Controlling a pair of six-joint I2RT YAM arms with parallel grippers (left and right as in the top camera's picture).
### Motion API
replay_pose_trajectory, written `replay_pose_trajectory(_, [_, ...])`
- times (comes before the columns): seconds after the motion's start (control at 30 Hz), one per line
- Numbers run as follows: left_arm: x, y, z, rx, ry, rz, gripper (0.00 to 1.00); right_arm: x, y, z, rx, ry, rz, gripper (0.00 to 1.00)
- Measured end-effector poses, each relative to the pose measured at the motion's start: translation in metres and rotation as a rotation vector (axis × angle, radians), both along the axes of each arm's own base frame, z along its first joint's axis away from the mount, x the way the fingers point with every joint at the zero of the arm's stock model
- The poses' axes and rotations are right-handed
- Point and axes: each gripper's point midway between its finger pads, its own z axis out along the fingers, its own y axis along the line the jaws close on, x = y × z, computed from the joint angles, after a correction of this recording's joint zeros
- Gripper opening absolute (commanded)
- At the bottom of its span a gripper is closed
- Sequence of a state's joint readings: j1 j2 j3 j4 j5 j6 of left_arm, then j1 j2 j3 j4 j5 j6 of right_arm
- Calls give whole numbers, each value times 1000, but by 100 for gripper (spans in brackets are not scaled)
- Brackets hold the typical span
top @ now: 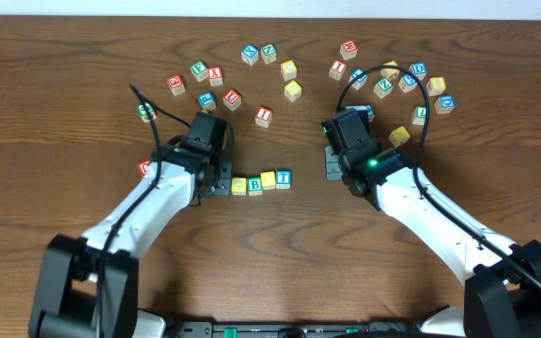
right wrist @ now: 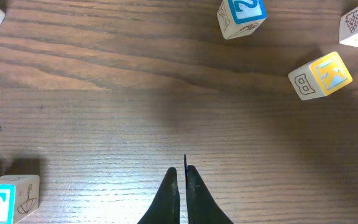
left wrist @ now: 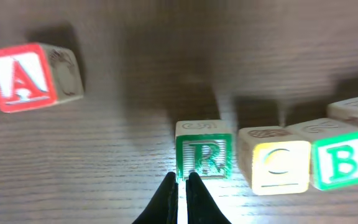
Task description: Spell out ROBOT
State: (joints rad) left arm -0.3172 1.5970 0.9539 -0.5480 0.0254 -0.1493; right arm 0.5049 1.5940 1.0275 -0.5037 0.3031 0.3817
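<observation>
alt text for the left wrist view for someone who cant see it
The left gripper, fingers shut, points at a green R block, the left end of a row with a yellow-lettered block and a green B block. A red A block sits apart at upper left on the dark wood table.

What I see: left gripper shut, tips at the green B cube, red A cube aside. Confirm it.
Wrong cube: the left wrist view shows the shut left gripper at the green R cube, not the green B cube; the red A cube lies aside.

R cube (left wrist: 204, 155) left of B cube (left wrist: 340, 163)
</observation>
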Motion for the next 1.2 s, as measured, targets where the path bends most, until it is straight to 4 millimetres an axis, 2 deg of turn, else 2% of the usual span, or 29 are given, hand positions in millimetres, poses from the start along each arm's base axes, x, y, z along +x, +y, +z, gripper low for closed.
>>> replay_pose_trajectory(0.1, [3,-2,16,-19,-49,-1,7,0,0,0,0,0,0,1])
replay_pose_trajectory(0.2, [5,-2,23,-26,-73,-1,7,0,0,0,0,0,0,1])
replay_pose_trajectory(0.53, [8,18,23,69,-93,56,7,0,0,0,0,1,0,1])
replay_pose_trajectory(0.7, [9,26,13,98,-68,88,7,0,0,0,0,1,0,1])
replay_pose_trajectory(0.97, [0,30,-23,141,36,84,8,0,0,0,-1,1,0,1])
replay_pose_trajectory(1.2, [-1,30,-25,141,40,84,8,0,0,0,-1,1,0,1])
